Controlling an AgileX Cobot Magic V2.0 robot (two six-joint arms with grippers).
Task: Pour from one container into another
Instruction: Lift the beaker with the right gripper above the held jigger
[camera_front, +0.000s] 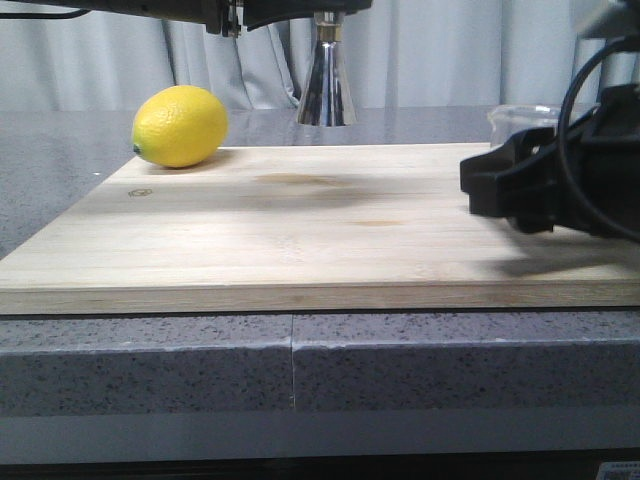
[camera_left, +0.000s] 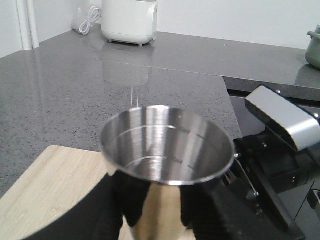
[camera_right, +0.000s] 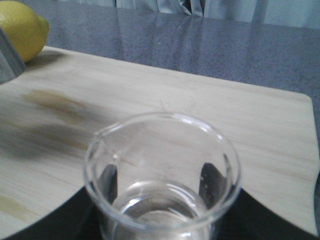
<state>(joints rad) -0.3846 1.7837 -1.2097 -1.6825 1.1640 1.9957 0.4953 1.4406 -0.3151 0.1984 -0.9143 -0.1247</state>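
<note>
Grey speckled stone makes up the tabletop (camera_front: 150, 360), and on it lies a pale wooden cutting board (camera_front: 300, 240) that fills most of the front view. Nearest on the robot's right, the right pincer (camera_front: 500, 185) sits low over the board's right side, its black fingers closed around the glass beaker (camera_right: 162, 175). From the right wrist view the beaker stands upright with its pour lip turned toward the lemon side, and clear liquid shows at its bottom; in the front view only its rim is seen behind the black arm. A faint damp-looking stain (camera_front: 300, 180) marks the board's middle. Farther back on the left, a yellow lemon (camera_front: 180, 125) rests on the board's far corner. Nearer than the lemon, the left pincer (camera_left: 160, 215) holds the steel jigger (camera_front: 326, 85) lifted clear above the board, upright, black fingers (camera_left: 112, 205) clamped around its waist; the upper cup (camera_left: 167, 150) looks open and dry inside, with ringed measure lines. Grey curtains (camera_front: 450, 50) hang at the back.
</note>
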